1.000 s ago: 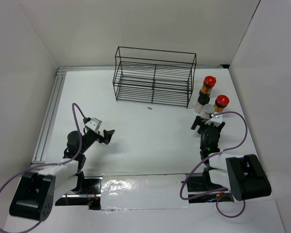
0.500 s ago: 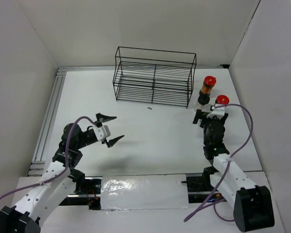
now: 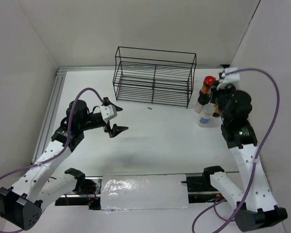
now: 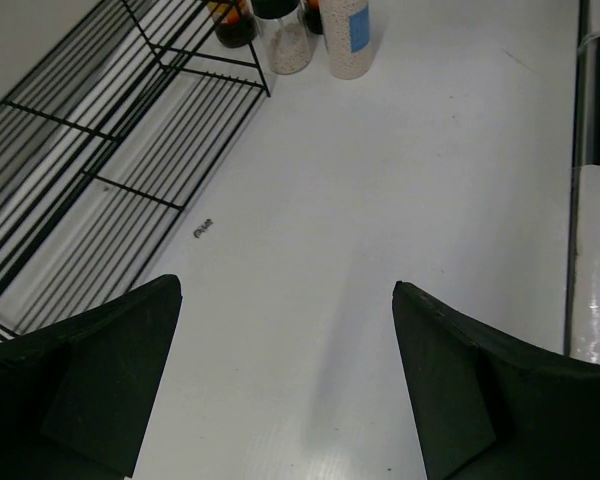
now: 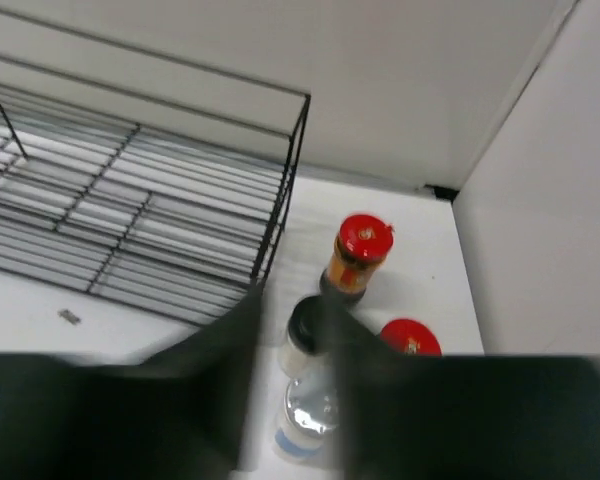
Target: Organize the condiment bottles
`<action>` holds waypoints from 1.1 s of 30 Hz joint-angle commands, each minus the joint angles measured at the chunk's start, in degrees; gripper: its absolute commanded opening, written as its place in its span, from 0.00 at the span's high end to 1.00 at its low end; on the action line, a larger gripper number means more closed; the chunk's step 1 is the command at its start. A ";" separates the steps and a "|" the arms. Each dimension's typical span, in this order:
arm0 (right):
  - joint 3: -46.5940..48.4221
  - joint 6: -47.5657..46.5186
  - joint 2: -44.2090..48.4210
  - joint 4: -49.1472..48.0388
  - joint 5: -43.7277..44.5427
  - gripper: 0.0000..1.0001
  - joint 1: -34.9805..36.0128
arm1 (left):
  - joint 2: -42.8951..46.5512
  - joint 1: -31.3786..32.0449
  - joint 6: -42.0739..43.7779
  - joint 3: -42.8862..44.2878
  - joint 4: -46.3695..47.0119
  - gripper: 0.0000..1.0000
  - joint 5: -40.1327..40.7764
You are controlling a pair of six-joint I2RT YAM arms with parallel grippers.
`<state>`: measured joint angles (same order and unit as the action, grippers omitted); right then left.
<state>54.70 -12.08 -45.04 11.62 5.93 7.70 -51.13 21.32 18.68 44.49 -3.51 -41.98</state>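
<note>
We hover our right gripper [image 5: 290, 300], jaws too blurred to tell, over the condiment bottles [image 3: 206, 112], left gripper [image 4: 286, 288] jaws spread and empty; next we descend around one.

Bright even light; heavy blur, right wrist view.

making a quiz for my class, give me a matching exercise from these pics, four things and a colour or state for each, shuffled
Things:
1 wire rack
2 blue-labelled bottle
3 left claw
4 red-capped bottle

Descriptions:
a open, holding nothing
b amber-brown body
c black wire, shelves bare
d whitish contents, white cap

Pairs: 1-c; 2-d; 3-a; 4-b
</note>
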 commanded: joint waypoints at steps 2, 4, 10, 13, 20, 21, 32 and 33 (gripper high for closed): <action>18.46 8.09 -12.05 15.96 2.97 1.00 -1.02 | -0.11 0.21 -3.64 0.86 -3.27 0.01 -1.37; 22.28 14.58 -15.68 19.47 8.63 0.56 -2.43 | -0.28 0.21 -3.47 0.51 -3.17 0.01 0.31; 38.53 22.43 -34.47 36.07 13.32 0.00 -10.75 | -1.33 0.12 -2.42 0.60 -4.49 0.01 4.62; 38.91 24.20 -38.53 38.39 8.58 0.00 -15.68 | -0.81 0.12 -2.59 -0.10 -4.84 0.01 5.41; 35.30 25.35 -43.55 36.19 3.65 0.05 -22.12 | 0.07 0.12 -2.50 -2.04 -5.11 0.01 5.85; 35.30 25.17 -44.78 36.46 2.43 0.05 -22.21 | 0.07 0.21 -2.42 -2.13 -5.02 0.01 5.85; 31.08 24.47 -50.58 32.68 1.53 0.05 -22.21 | 0.42 0.12 -1.45 -3.36 -4.23 0.01 7.26; 31.00 24.64 -50.85 32.42 2.41 0.06 -22.21 | 0.25 0.12 -1.54 -3.36 -4.23 0.01 7.26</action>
<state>85.93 12.34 -95.42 46.30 7.35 -14.76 -51.83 21.32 16.51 41.36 -9.10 -34.94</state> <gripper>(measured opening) 0.949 0.993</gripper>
